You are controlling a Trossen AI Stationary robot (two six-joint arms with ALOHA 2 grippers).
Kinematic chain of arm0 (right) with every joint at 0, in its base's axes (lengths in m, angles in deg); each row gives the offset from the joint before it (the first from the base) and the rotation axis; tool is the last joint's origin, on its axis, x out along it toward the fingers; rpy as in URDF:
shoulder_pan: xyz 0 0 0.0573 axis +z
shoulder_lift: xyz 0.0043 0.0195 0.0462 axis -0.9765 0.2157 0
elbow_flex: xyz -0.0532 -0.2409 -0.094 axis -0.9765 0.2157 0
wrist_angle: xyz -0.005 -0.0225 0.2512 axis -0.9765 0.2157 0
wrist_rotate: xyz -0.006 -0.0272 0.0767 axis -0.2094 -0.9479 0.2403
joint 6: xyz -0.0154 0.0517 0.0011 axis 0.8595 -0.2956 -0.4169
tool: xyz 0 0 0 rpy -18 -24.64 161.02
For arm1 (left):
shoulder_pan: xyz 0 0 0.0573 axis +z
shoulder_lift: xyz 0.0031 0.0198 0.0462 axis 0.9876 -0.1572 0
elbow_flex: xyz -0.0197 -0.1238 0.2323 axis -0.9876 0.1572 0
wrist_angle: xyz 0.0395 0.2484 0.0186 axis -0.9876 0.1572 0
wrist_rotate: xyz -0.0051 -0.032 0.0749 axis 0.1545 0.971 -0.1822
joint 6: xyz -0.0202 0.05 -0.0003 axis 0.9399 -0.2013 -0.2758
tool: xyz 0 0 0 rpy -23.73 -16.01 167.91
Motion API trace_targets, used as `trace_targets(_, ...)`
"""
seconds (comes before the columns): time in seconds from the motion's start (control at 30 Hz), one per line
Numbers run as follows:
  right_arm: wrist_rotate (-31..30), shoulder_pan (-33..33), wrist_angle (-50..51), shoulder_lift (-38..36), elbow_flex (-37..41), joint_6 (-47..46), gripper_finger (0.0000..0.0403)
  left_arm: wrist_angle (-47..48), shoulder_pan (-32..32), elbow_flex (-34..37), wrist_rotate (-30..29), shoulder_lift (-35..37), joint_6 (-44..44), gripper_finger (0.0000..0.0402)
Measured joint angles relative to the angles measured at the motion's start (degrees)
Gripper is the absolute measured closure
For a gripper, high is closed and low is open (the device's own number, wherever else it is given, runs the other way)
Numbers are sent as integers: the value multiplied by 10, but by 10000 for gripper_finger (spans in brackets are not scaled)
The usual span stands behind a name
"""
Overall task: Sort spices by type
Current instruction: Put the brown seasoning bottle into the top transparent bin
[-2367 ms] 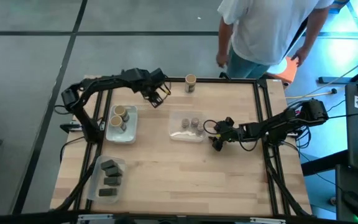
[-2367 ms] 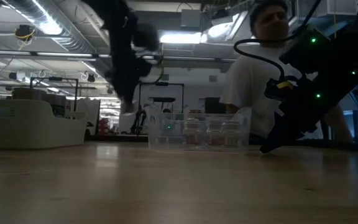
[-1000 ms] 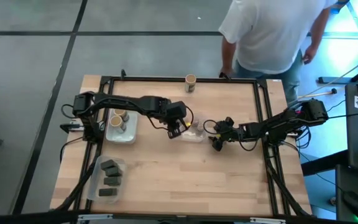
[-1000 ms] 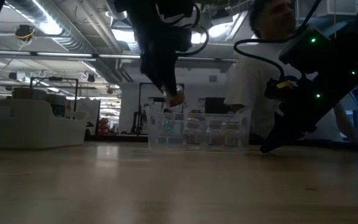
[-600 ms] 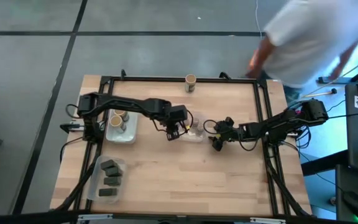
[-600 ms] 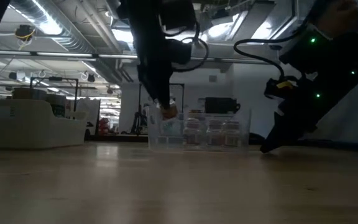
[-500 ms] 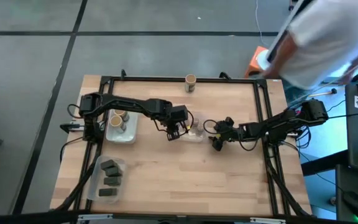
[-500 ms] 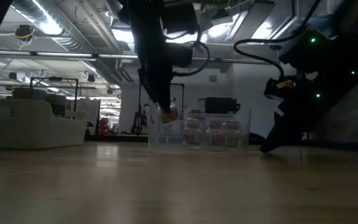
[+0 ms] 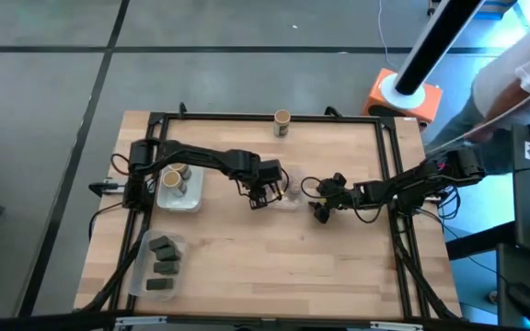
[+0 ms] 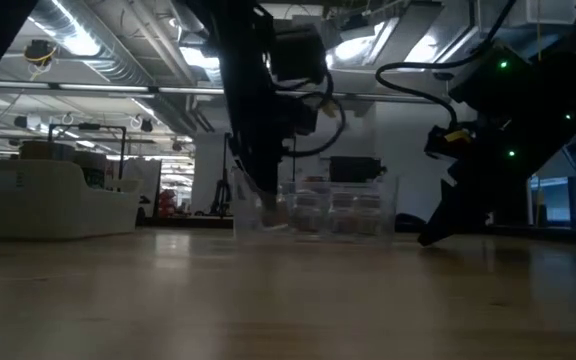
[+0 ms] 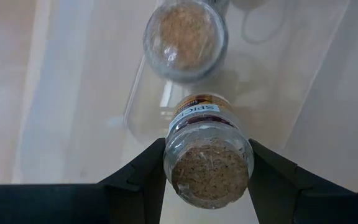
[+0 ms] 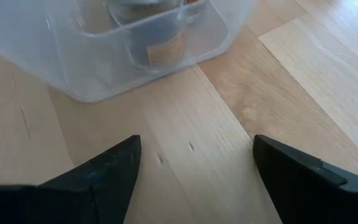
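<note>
My left gripper (image 9: 263,191) is shut on a small squat round spice jar (image 11: 208,167) and stands low in the left end of the clear middle tray (image 9: 288,200). A second squat jar (image 11: 185,36) stands in that tray just beyond it. Tan-topped jars (image 9: 178,173) stand in the left tray, and another tan-topped jar (image 9: 282,121) stands alone at the far edge. Dark packets (image 9: 163,267) lie in the near-left tray. My right gripper (image 9: 319,211) is open, resting low beside the middle tray's right end. My left gripper pinches the squat jar between its two fingers (image 11: 151,174), one on each side of the round wall (image 11: 173,155) near the end that faces the wrist camera. The fingers come from above, pointing down. The jar's labelled end (image 11: 197,115) points down into the tray.
A black frame (image 9: 247,118) runs around the table. The near middle of the wooden top (image 9: 283,267) holds nothing. A person's sleeve (image 9: 523,64) and an orange-and-white object (image 9: 403,92) show beyond the far right corner.
My left gripper, still shut on the jar, has moved right and toward the near side, and down into the middle tray's left end. The person beyond the far edge has moved off toward the right. My right arm has kept still.
</note>
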State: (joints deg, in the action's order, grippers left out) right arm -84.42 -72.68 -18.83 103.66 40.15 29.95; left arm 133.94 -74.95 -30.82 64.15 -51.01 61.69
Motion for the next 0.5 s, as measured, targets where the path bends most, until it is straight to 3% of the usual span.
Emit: trace_targets(0.5,0,0,0,0,0,0,93,-40,1,0,-2,-21,-21,226)
